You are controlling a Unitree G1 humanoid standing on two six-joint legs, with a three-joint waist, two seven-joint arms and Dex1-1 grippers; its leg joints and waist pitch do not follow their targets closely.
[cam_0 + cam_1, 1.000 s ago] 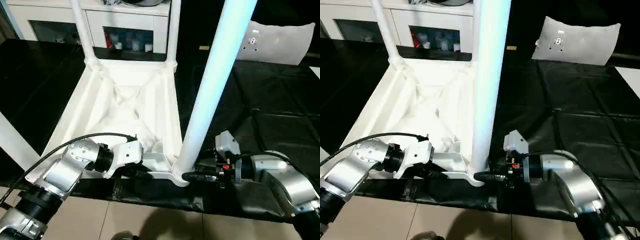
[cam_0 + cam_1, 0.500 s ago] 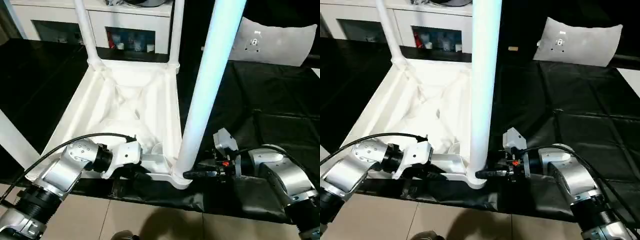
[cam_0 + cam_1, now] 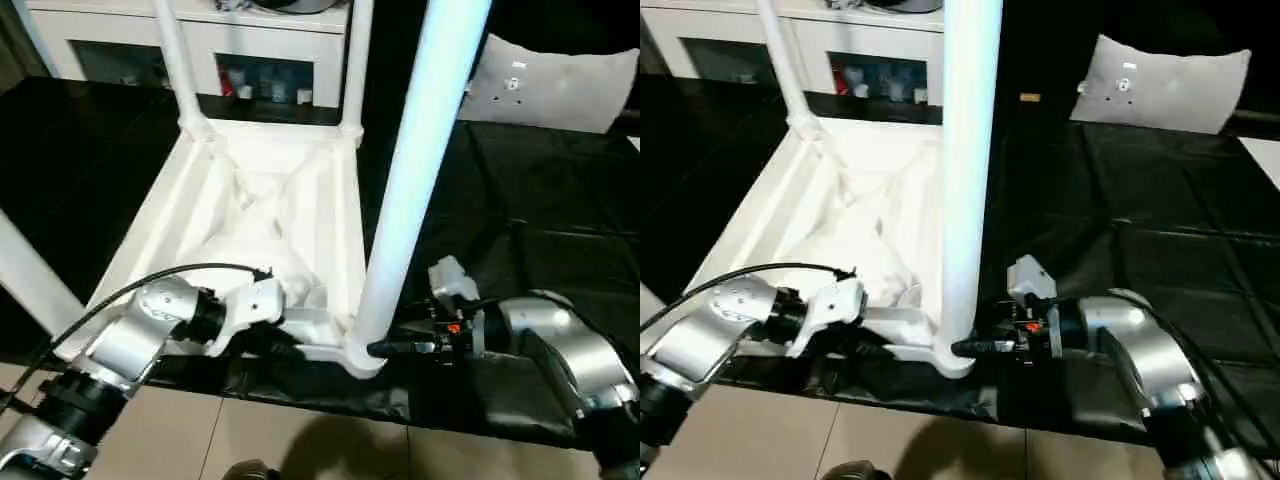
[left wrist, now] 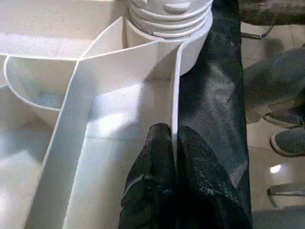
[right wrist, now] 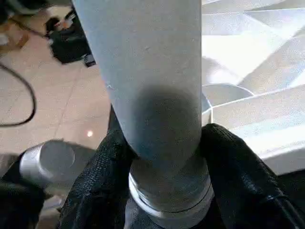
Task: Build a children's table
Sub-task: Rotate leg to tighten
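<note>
The right gripper [image 5: 162, 157] is clasping the leg [image 3: 410, 190] at centre frame, the left gripper [image 4: 174, 157] pinching the tabletop [image 3: 250, 200] rim; cross-threading is the risk.

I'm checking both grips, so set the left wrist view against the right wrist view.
Left wrist view alone: the left gripper, jaws pinched on the table top's thin side wall, with ribs inside and a person's shoes on the floor. Right wrist view alone: the right gripper, jaws clasping the near leg low down. Both: that leg's threaded base at its corner socket.
</note>
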